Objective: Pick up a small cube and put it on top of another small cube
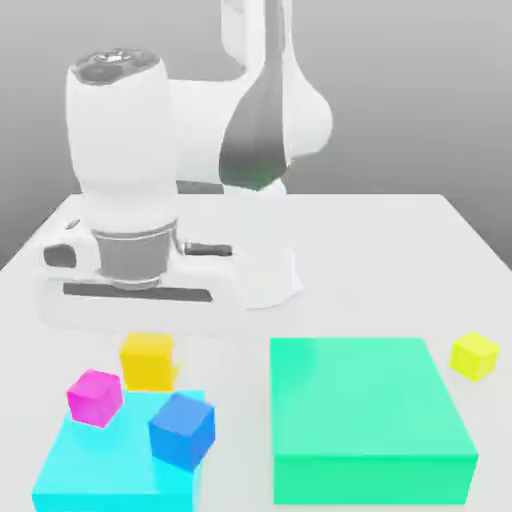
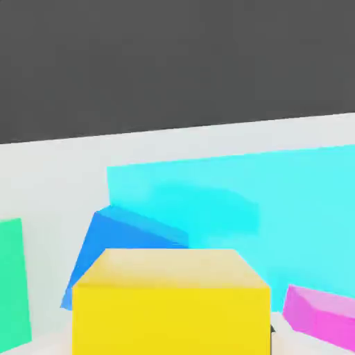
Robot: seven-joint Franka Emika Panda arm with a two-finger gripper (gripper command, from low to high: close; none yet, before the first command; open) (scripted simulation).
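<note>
Golden-yellow with an orange tinge, the small cube (image 1: 148,361) sat directly under the white hand of the arm (image 1: 140,270), at the far edge of the cyan slab (image 1: 100,470) on the exterior view's left. In the hand view the same cube (image 2: 171,305) loomed close to the camera, its top face paler than its front. Whether the pincer was spread or pinching the cube could not be told, as the fingers were hidden behind the hand's body.

On the cyan slab rested two more small cubes: a magenta cube (image 1: 95,396) near its far left corner, just beside the golden one, and a blue cube (image 1: 182,430) tilted on the slab toward its right side. In the hand view the blue cube (image 2: 118,243) lay beyond the golden cube, the magenta one (image 2: 322,315) showed at one side, and the cyan slab (image 2: 277,194) spread behind them.

Right of the slab in the exterior view, apart from it, lay a large green block (image 1: 365,415), broad and flat; a sliver of it (image 2: 12,284) showed in the hand view. A paler lemon-yellow cube (image 1: 474,356) sat alone on the white tabletop (image 1: 380,250), just beyond the green block's far right corner and well apart from the golden cube.
</note>
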